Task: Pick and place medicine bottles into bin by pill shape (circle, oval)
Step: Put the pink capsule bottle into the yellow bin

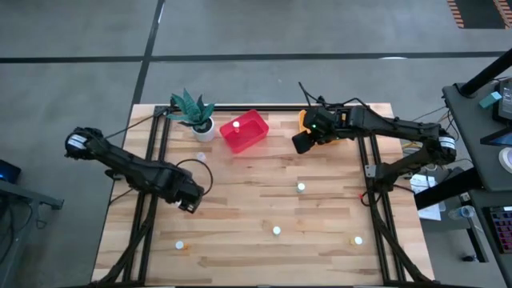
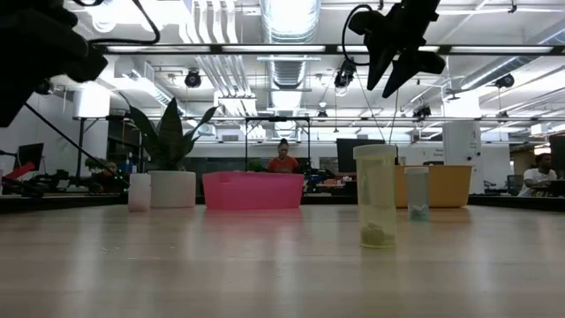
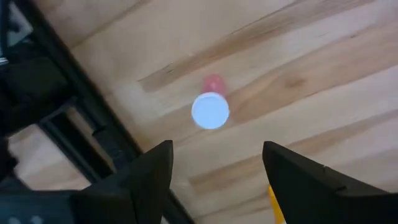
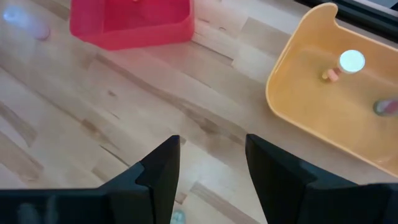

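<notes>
Nearest bottles: three white-capped medicine bottles stand along the table's near edge in the high view, one at near left (image 1: 180, 245), one in the middle (image 1: 276, 230) and one at near right (image 1: 357, 240); their body colours are too small to make out.
Mid-table bottle: one more (image 1: 301, 188) stands alone, well apart from both arms.
Low view: a yellowish bottle (image 2: 375, 195) stands closest, with pills in its bottom whose shape is unreadable; a smaller one (image 2: 417, 193) stands behind it.
Left gripper: the left gripper (image 3: 214, 165) hangs over the left of the table, fingers apart and empty, above an upright pinkish bottle (image 3: 211, 110) with a white cap; its body is mostly hidden under the cap.
Right gripper: the right gripper (image 4: 208, 165) is at the far right, fingers apart, nothing between them, raised just beside the yellow bin (image 4: 292, 81).
Yellow bin: holds a white-capped bottle (image 4: 351, 60); its far side is cut off.
Red bin: the red bin (image 1: 258, 136) sits at the far middle; holds a white-capped bottle.
Far left: a plant pot (image 1: 206, 130), with another white cap (image 1: 200, 158) on the table near it.
</notes>
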Motion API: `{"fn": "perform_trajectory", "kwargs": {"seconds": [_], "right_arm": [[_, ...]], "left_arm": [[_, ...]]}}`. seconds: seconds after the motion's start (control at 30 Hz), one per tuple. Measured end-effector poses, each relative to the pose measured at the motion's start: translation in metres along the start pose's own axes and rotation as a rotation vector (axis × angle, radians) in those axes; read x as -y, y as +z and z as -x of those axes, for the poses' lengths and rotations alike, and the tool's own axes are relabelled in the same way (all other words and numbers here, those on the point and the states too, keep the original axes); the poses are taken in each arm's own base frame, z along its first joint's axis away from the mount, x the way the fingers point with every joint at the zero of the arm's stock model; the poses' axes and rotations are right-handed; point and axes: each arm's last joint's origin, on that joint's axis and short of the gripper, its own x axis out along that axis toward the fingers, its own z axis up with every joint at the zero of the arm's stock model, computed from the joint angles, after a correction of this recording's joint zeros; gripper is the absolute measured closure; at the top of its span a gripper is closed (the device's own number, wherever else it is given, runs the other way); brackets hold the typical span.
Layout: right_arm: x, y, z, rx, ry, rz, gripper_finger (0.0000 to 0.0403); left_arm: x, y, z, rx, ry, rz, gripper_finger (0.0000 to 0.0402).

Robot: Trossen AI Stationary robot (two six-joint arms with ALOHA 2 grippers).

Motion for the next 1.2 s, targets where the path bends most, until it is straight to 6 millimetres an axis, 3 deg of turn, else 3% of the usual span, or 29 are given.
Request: {"fn": "perform_trajectory", "kwargs": {"seconds": [0.13,0.37,0.63,1.2], "right_arm": [[0.0,0.0,0.0,0.001,-0.001,0.026,0.0229],[0.0,0.0,0.0,0.013,-0.014,0.037,0.0229],[0.001,0.001,0.0,0.026,-0.03,0.044,0.0229],[0.001,0.001,0.001,0.03,-0.031,0.046,0.0229]], "left_arm": [[0.005,0.002,-0.016,0.0,-0.049,-0.004,0.0169],[-0.001,0.004,-0.038,-0.007,0.037,0.026,0.0169],[0.004,0.006,-0.043,0.021,0.011,-0.005,0.0174],[0.002,0.006,-0.048,0.022,0.026,0.001,0.0298]]}}
